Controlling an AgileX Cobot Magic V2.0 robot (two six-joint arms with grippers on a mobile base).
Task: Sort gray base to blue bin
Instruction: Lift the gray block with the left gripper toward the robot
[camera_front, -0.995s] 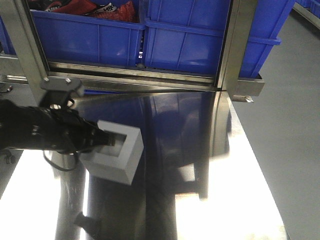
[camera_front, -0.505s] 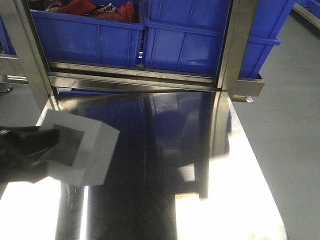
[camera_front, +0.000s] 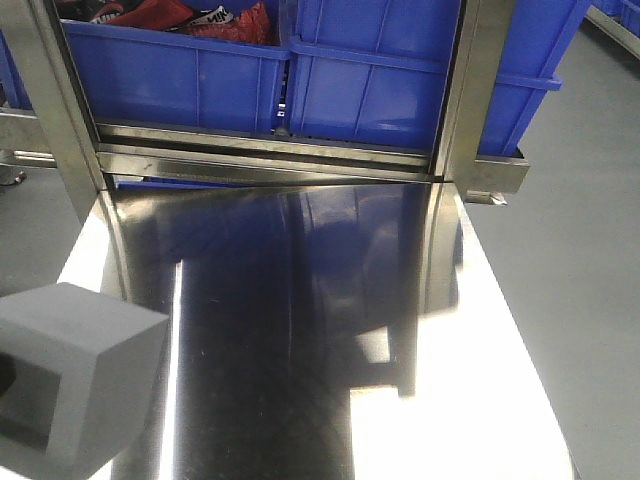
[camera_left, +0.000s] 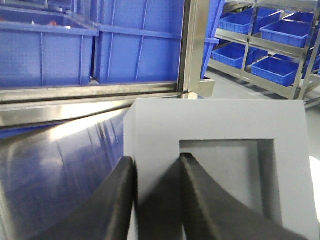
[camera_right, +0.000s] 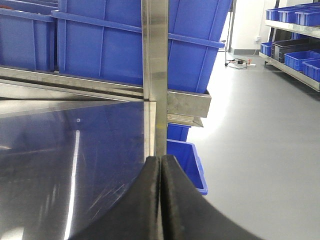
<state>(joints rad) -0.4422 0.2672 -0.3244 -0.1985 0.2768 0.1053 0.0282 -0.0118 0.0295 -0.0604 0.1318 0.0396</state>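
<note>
Inside the left claw (camera_left: 156, 165), the gray base (camera_left: 220, 125)

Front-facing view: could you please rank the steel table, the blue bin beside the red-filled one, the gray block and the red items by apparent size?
1. steel table
2. blue bin
3. gray block; close to the camera and cropped, so its place against the bin is unsure
4. red items

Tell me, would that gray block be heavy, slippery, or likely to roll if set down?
Probably light: the gray base looks like matte foam, and the left fingers hold it by pinching just one wall. That dull surface likely grips rather than slips. Flat faces and square corners suggest it would sit, not roll.
</note>
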